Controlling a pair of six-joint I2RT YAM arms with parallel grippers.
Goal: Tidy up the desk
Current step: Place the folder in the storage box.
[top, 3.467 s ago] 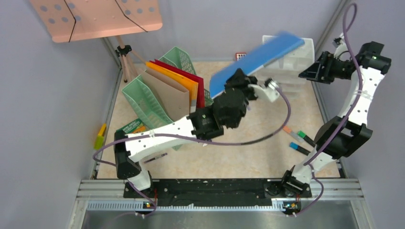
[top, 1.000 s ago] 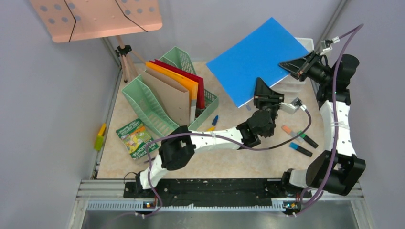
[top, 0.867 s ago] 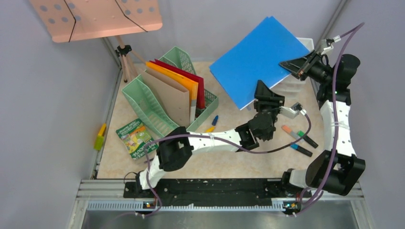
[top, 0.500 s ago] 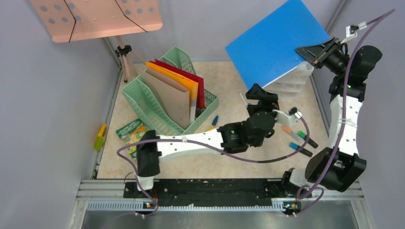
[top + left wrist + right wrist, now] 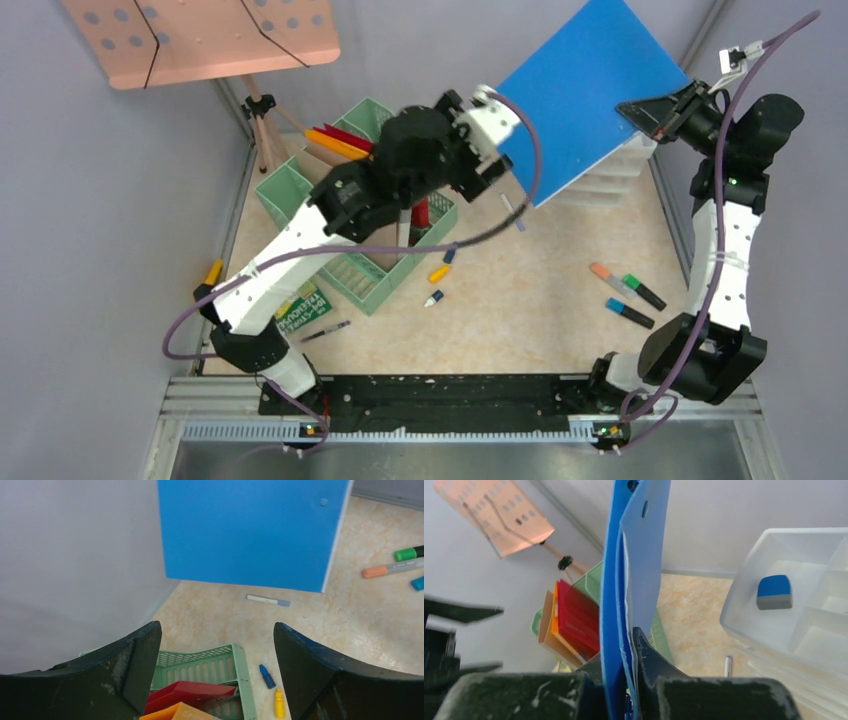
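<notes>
1 thin rect. blue folder (image 5: 590, 95) in right hand (image 5: 636, 110), over marbled desk (image 5: 520, 310)

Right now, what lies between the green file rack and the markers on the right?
Top view: a yellow stub, a blue stub, a white-and-blue stub and a white pen, all near the rack; then bare desk.

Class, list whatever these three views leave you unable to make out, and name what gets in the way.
- Top view: the left arm covers most of the folders in the green rack and part of the booklet.
- Top view: blue folder hides most of the white drawer unit.
- Left wrist: markers cut by the right edge.
</notes>
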